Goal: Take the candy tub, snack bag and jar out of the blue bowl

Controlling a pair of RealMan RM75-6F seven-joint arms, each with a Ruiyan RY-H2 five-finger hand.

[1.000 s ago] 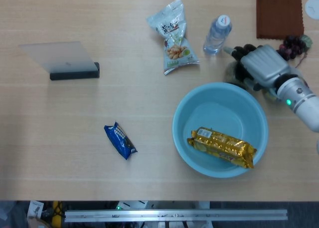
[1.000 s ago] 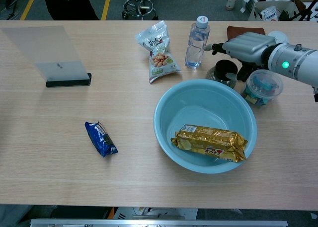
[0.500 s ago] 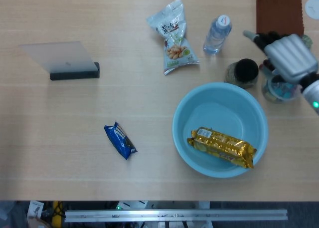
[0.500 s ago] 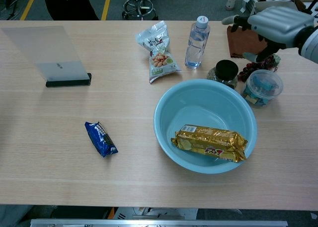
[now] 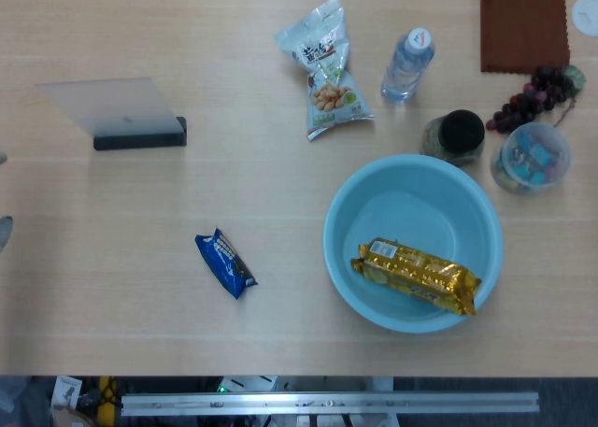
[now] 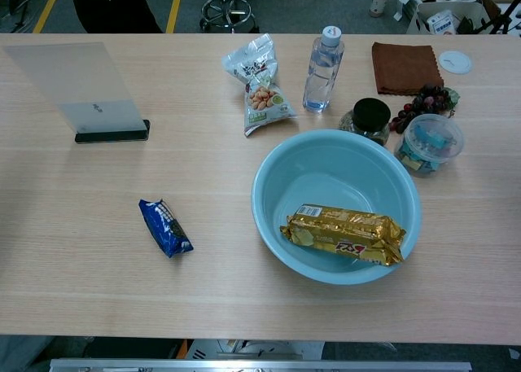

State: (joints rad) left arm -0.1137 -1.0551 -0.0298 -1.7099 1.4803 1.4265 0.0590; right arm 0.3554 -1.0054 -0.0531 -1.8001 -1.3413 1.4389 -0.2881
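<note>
The light blue bowl [image 5: 338, 212] [image 6: 262, 185] stands at the right front of the table. A gold snack bag [image 5: 416, 275] [image 6: 343, 234] lies inside it, toward the near side. The jar [image 5: 455, 135] [image 6: 367, 119], with a black lid, stands upright on the table just behind the bowl's far rim. The clear candy tub [image 5: 533, 156] [image 6: 428, 142] sits to the right of the jar, also outside the bowl. Only my left hand's fingertips appear, at the left edge of the head view.
Behind the bowl lie a peanut bag [image 5: 324, 67], a water bottle [image 5: 407, 64], a brown cloth [image 5: 524, 28] and dark grapes [image 5: 537, 92]. A blue snack packet [image 5: 225, 263] lies at mid-left. A clear sign stand [image 5: 117, 114] sits far left.
My right hand was over the jar, then rose to the far right and left both views. The jar stays standing on the table beside the candy tub.
</note>
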